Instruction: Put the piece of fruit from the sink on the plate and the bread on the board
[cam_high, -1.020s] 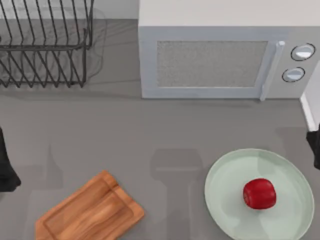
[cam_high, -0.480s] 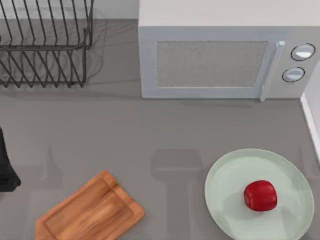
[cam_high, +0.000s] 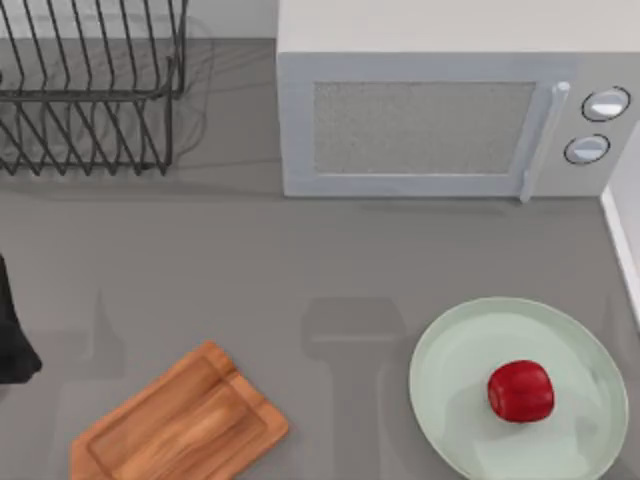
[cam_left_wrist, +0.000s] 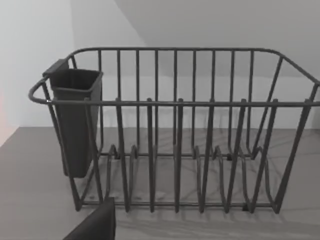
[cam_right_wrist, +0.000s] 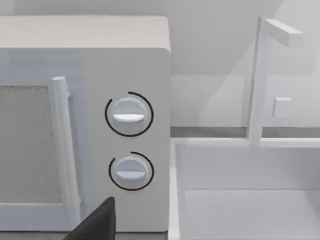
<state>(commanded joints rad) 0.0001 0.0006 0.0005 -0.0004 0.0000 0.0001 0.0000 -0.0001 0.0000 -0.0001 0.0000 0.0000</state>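
The piece of fruit, small, glossy and red, lies on the pale mint-green plate at the table's front right, at about the plate's centre. The reddish-brown wooden board lies bare and at an angle at the front left. The bread is out of view. The white sink with its tap stands to the right of the microwave. A dark part of my right gripper shows in the right wrist view, facing the microwave and the sink. My left arm stays parked at the left edge, its gripper facing the dish rack.
A white microwave with two dials stands along the back centre and right. A dark wire dish rack with a cutlery cup occupies the back left. Grey countertop lies open between board and plate.
The dark part of my right arm at the top view's right edge has pulled out of that view. The piece of fruit stays on the plate, almost unmoved. The left arm has not moved.
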